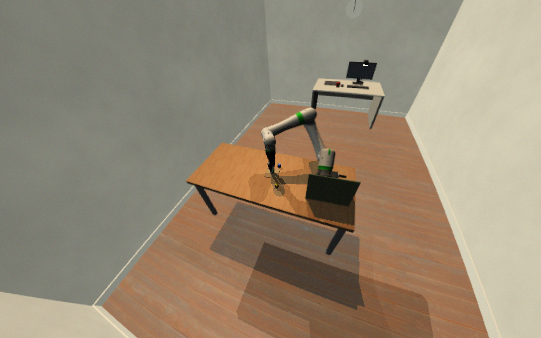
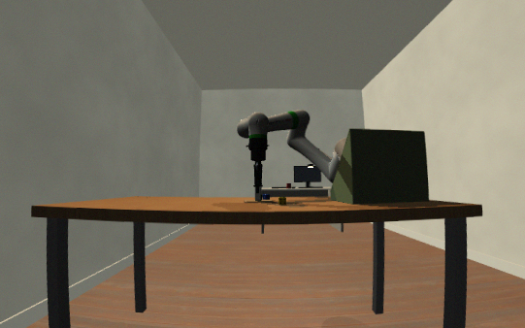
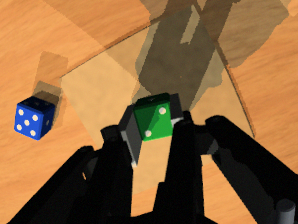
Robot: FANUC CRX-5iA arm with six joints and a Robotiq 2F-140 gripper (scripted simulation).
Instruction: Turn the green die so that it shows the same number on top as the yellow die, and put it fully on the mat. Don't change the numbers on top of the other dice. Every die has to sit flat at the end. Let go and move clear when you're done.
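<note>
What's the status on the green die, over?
Hand closing on green die, die tilted between the fingers over the mat. Blue die apart, off to one side. Nothing blocking.

A bare test room or lab — plain grey and cream walls [image 1: 120, 125], a wood-plank floor [image 1: 395, 200] and little furniture. A grey-white robot arm [image 1: 295, 122] is mounted on a wooden surface [image 1: 220, 167] with dark legs, beside a dark green box [image 2: 383, 165]. At the far wall stands a pale desk [image 1: 348, 90] carrying a monitor [image 1: 361, 71] and keyboard [image 1: 357, 86] — an operator's station.
</note>
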